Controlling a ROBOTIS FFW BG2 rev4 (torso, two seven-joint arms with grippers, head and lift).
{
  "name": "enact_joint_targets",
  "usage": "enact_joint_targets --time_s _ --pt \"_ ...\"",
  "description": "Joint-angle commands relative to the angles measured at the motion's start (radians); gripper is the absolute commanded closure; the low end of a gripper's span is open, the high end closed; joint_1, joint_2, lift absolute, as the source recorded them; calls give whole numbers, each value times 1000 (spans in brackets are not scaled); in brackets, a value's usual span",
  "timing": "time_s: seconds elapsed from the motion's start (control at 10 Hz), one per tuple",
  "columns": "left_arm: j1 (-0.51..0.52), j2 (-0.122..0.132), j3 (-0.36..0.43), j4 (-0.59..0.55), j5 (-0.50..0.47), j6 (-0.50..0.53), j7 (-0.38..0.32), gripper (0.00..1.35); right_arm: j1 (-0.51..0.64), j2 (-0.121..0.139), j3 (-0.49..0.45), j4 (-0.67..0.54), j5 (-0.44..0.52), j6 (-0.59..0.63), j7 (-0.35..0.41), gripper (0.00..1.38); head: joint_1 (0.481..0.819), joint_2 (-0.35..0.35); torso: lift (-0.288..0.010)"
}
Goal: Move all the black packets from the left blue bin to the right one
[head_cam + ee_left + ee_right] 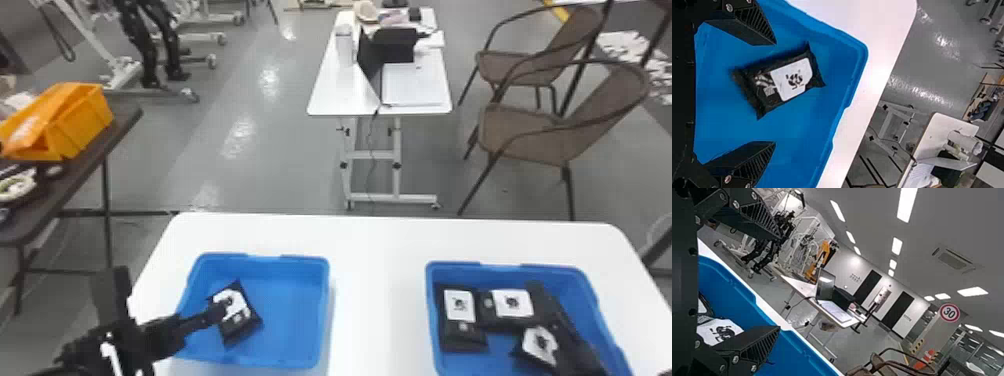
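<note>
White table (377, 250), head-view bottom | left claw (775, 93) apart above lower-left black packet (241, 325), likely to straddle it | right claw (780, 282) apart, lower right, likely on standby

It looked like a robot lab in a big room. The floor (280, 150) was grey and shiny. Black robot legs (145, 55) were next to white frames (90, 37) with little wheels (190, 95). A white bench (375, 250) was in front, and past it was a small table (340, 90) with a laptop (833, 310). There were brown chairs (540, 125) too. Long lights (907, 203) shone on the ceiling (867, 219), and far off were a round sign (950, 313) and an orange cone (925, 359)
</note>
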Motion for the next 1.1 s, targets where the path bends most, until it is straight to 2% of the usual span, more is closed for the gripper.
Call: enact_joint_targets --time_s 0.0,0.1,0.4,0.5,0.7,0.8,1.0 --pt "-19 13 -31 -21 -119 8 2 131 -2 1 1 2 -4 0 2 209 695 151 0" --pt "-31 11 -41 -7 -182 15 0 154 -2 1 4 4 -5 0 2 209 695 158 0" --pt "-102 5 -71 129 -216 -34 0 177 -4 1 4 6 -5 5 3 211 695 177 0" --pt "-137 14 -90 189 -225 -54 -2 182 -4 1 4 7 -5 5 3 211 695 172 0" --pt "-211 57 -161 317 -196 -66 0 194 -10 1 4 10 -5 11 5 211 695 163 0" --pt "-223 57 -179 321 -207 -26 25 197 -17 1 4 15 -5 11 11 211 695 152 0" --pt "-244 40 -175 340 -230 34 40 214 -14 1 4 19 -7 12 14 211 695 141 0"
